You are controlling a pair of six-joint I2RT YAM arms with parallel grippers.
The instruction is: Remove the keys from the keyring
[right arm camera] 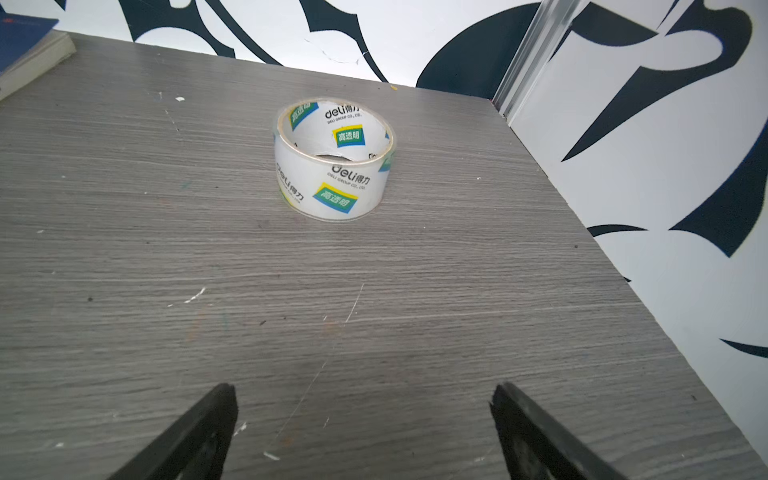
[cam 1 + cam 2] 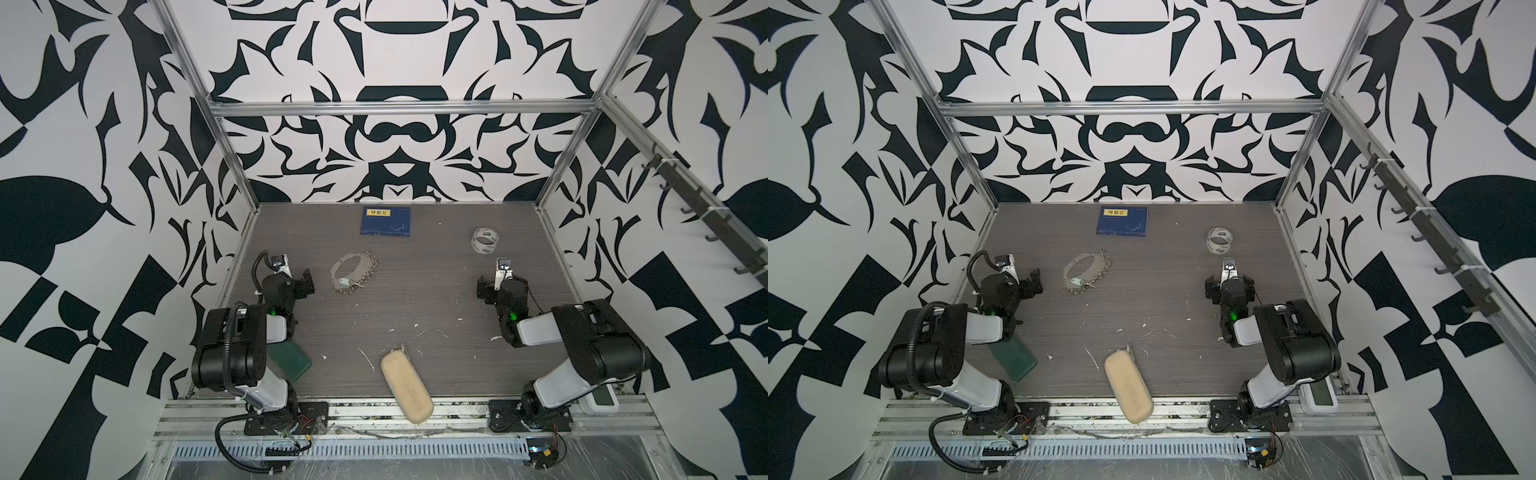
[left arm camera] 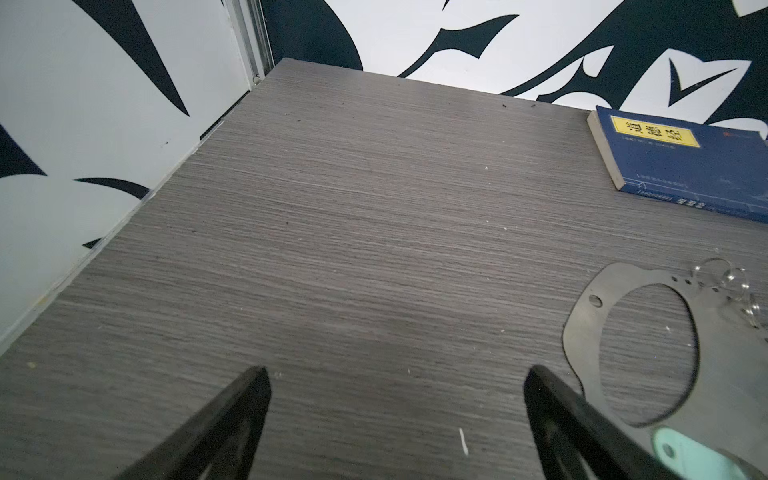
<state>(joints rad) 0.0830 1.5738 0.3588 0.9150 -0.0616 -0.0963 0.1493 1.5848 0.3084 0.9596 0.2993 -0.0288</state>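
While idling over surface (image 2: 415,299), holding nothing in left hand (image 3: 395,376) or right hand (image 1: 361,395), both gaping wide. Noting keyring (image 3: 582,332) lying flat near left hand, key (image 2: 344,282) resting against it. Judging both light, thin, slippery; favouring pinching key's pale head.

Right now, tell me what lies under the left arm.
A dark green block lies on the table, its near end sticking out. The left arm covers its far end, so its full shape cannot be told.
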